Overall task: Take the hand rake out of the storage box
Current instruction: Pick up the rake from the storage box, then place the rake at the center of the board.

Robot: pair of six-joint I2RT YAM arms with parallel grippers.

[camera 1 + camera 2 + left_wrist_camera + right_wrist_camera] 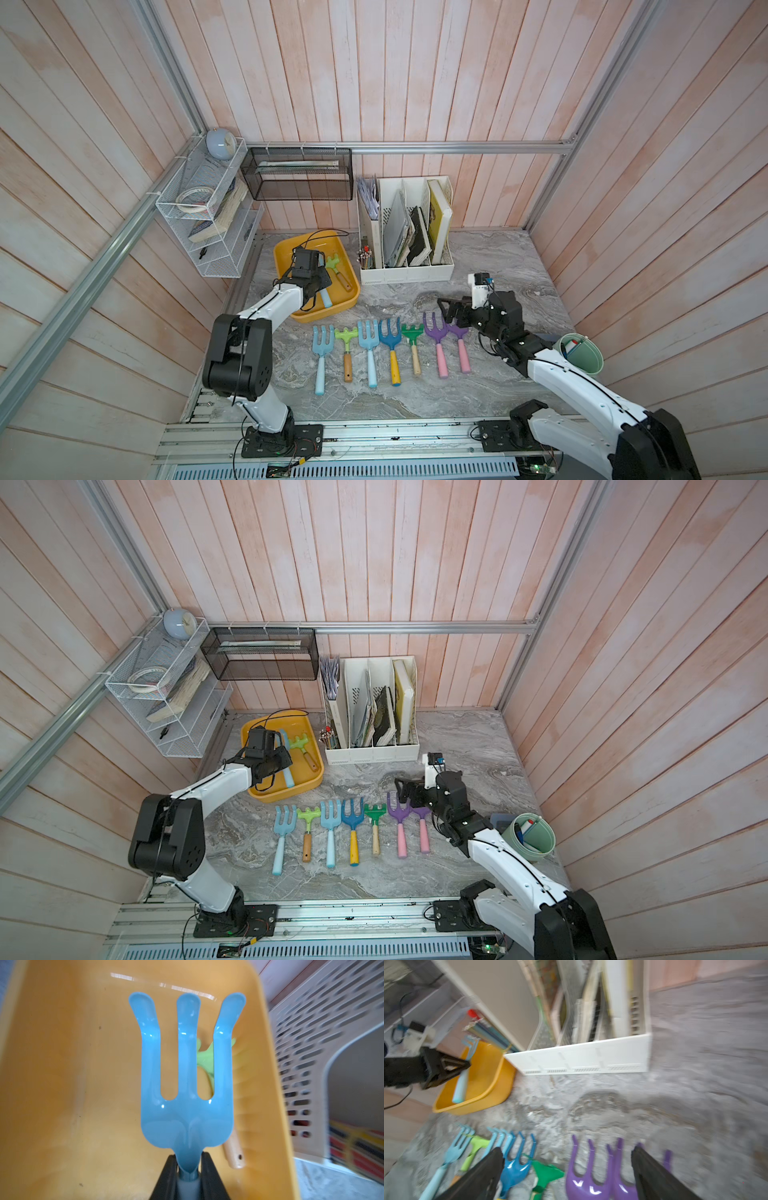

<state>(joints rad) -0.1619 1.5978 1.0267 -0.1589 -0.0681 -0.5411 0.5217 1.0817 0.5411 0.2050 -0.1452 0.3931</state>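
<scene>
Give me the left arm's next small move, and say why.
Probably lift straight up. The left gripper is shut on the neck of the light blue hand rake, whose handle sits inside the storage box. A green rake lies close beside it, so rising before moving sideways should clear the box wall and avoid dragging that one.

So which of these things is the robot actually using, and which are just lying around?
In use: left gripper, shut on the light blue hand rake; yellow storage box.
Lying about: seven rakes in a row; white file organizer; green bucket; right gripper, open.
</scene>
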